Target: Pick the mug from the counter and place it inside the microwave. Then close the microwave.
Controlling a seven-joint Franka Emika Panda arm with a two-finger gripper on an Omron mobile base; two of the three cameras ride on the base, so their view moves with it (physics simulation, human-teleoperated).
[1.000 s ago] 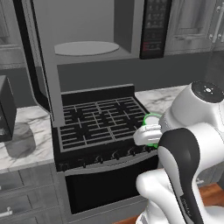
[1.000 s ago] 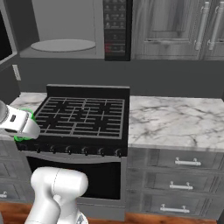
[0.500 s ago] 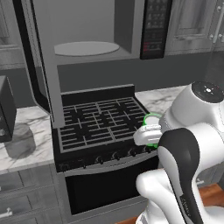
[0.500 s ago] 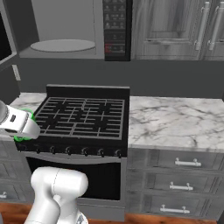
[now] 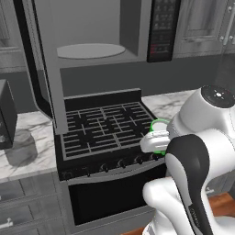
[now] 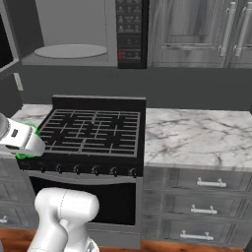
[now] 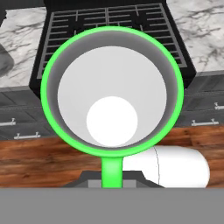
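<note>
A black gas stove with dark iron grates (image 5: 103, 126) sat between the gripper and the wide microwave with its grey cavity and round turntable (image 5: 92, 50), whose black glass door (image 5: 39, 69) stood swung out over the stove's left side; a grey marbled jar (image 5: 20, 148) rested on the white marble-veined counter (image 6: 197, 133) left of the stove. The small bright green mug with a whitish inside (image 7: 112, 89) hung upright off the stove's front right corner, clear of the counter, its handle clamped in the fully closed gripper (image 7: 112, 175). Nothing had shifted from the earlier frames: arm and mug kept the same place.
</note>
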